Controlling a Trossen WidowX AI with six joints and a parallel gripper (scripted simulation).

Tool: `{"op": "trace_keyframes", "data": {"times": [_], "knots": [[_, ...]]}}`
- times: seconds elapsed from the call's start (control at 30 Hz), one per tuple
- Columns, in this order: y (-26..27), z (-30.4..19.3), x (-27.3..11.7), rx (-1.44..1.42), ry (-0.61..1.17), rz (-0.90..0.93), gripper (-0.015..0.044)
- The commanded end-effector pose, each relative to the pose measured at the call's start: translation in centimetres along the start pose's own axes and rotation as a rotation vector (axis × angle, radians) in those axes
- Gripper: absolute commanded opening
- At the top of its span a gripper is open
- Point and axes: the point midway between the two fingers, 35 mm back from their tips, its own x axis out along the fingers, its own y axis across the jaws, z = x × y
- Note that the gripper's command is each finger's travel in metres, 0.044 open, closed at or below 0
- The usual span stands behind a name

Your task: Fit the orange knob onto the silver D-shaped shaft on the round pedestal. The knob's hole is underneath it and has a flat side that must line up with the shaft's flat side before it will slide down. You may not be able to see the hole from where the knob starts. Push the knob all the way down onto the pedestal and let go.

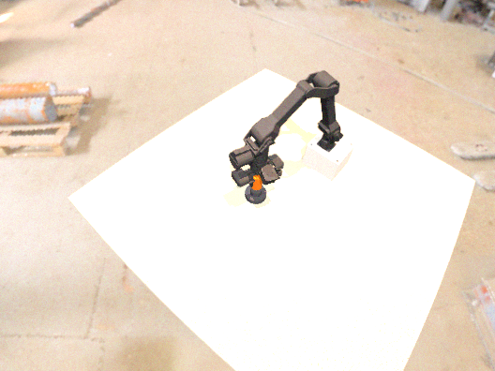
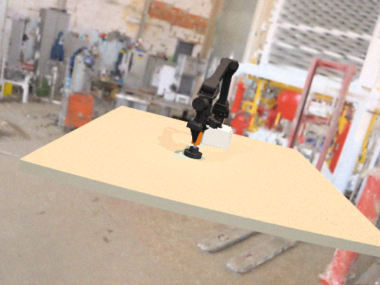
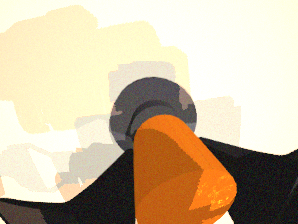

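The orange knob (image 1: 257, 183) (image 2: 198, 139) (image 3: 167, 175) is held upright in my gripper (image 1: 256, 180) (image 2: 196, 139), directly over the dark round pedestal (image 1: 255, 198) (image 2: 193, 154) (image 3: 127, 102). My gripper is shut on the knob, with a black finger on each side of it in the wrist view. In the exterior view a short bit of the silver shaft (image 2: 194, 145) shows between the knob's bottom and the pedestal, so the knob is not seated on the pedestal. The knob's hole and the shaft's flat side are hidden.
The arm's white base block (image 1: 328, 159) (image 2: 217, 137) stands behind and to the right of the pedestal. The square table top (image 1: 305, 262) (image 2: 162, 176) carries both, and the arm's shadows fall around the pedestal.
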Motion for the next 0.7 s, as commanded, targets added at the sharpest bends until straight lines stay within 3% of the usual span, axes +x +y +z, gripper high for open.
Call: {"op": "trace_keyframes", "data": {"times": [0.0,0.13,0.67], "knots": [[-0.06,0.03,-0.46,0.069,-0.002,-0.01,0.0],[0.22,0.02,-0.56,0.192,-0.003,-0.01,0.0],[0.11,0.05,-0.23,0.192,-0.003,-0.01,0.0]]}}
